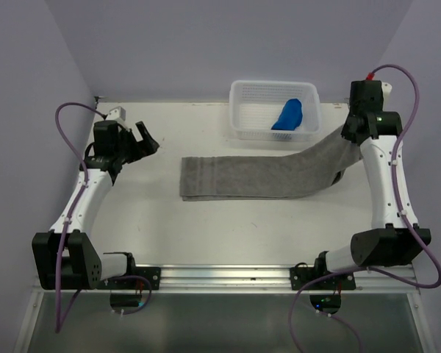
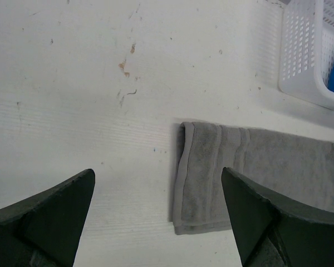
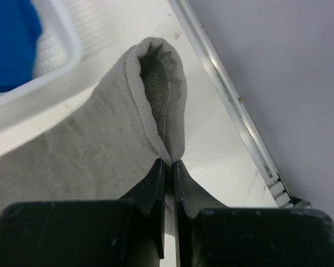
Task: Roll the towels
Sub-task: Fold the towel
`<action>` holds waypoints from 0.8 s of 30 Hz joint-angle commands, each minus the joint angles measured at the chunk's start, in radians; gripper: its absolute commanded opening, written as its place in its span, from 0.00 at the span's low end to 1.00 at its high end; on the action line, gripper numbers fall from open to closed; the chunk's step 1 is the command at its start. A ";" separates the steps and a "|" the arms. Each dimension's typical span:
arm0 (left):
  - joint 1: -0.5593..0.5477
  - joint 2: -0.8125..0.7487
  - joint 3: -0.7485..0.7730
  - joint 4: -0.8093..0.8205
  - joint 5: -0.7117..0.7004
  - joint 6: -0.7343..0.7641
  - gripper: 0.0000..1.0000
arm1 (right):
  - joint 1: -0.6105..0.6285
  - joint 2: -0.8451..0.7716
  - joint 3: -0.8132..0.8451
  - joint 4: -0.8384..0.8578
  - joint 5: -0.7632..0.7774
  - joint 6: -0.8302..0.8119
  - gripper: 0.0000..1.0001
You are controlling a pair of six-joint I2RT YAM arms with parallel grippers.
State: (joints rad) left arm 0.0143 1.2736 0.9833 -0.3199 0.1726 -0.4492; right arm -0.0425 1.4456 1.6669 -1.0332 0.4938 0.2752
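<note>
White tabletop (image 1: 206, 228) carries a grey towel (image 1: 257, 178) mid-frame. Right gripper (image 3: 170, 163) is clamped on its raised end. Left gripper (image 1: 150, 139) gapes wide and empty, upper left.

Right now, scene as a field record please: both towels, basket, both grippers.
grey towel: long folded strip on the table, not rolled; right end lifted off the surface
blue towel: bunched inside the basket; cannot tell if rolled
basket: white, perforated, at the far edge, right of centre
right gripper: shut on the grey towel's right end
left gripper: open, empty, beyond the grey towel's left end, not touching it
</note>
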 commanded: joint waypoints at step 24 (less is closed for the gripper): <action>-0.047 -0.060 -0.024 0.062 0.028 0.030 1.00 | 0.711 0.502 0.358 -0.022 -0.202 0.226 0.00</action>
State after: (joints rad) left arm -0.0231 1.2419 0.9668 -0.3031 0.1879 -0.4480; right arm 0.6266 1.9015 1.9381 -1.0435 0.3420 0.4423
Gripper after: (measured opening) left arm 0.994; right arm 0.067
